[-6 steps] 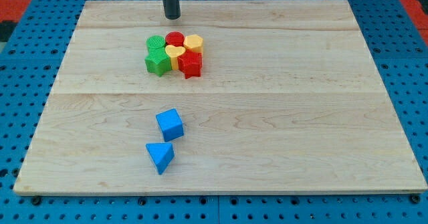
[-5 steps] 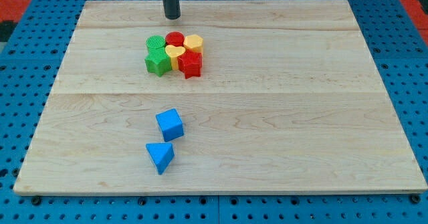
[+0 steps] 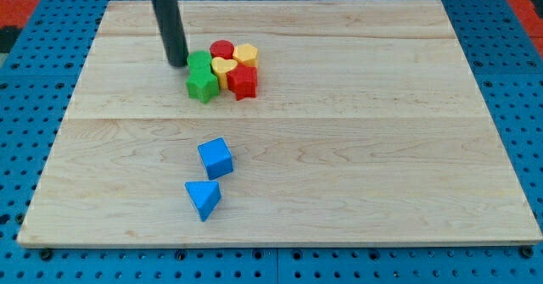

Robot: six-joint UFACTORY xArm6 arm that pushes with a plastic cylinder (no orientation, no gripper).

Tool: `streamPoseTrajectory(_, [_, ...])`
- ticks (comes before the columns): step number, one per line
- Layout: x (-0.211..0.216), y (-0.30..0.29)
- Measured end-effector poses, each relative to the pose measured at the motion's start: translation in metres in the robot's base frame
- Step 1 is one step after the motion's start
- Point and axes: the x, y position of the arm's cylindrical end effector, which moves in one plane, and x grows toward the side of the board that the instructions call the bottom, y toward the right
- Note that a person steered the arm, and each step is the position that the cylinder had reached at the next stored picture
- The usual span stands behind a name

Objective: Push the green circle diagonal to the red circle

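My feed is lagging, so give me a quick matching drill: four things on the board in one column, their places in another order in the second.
1. tip
2. red circle
3. blue cube
4. blue triangle

A. nearest the view's bottom
B. just left of the green circle, at the cluster's left edge
C. top of the cluster, left of a yellow block
D. just above the blue triangle

Pairs: 1-B, 2-C, 3-D, 4-A

My tip [image 3: 177,63] just left of cluster [image 3: 222,69]
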Motion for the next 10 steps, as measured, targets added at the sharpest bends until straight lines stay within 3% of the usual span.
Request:
streamPoseTrajectory(2, [-0.019, 0.116])
streamPoseTrajectory(3, [-0.019, 0.1])
streamPoseTrajectory(7, [-0.091, 0.18])
streamPoseTrajectory(8, [-0.113, 0.182])
streamPoseTrajectory(9, [-0.113, 0.137])
streamPoseTrajectory(10, [-0.121, 0.15])
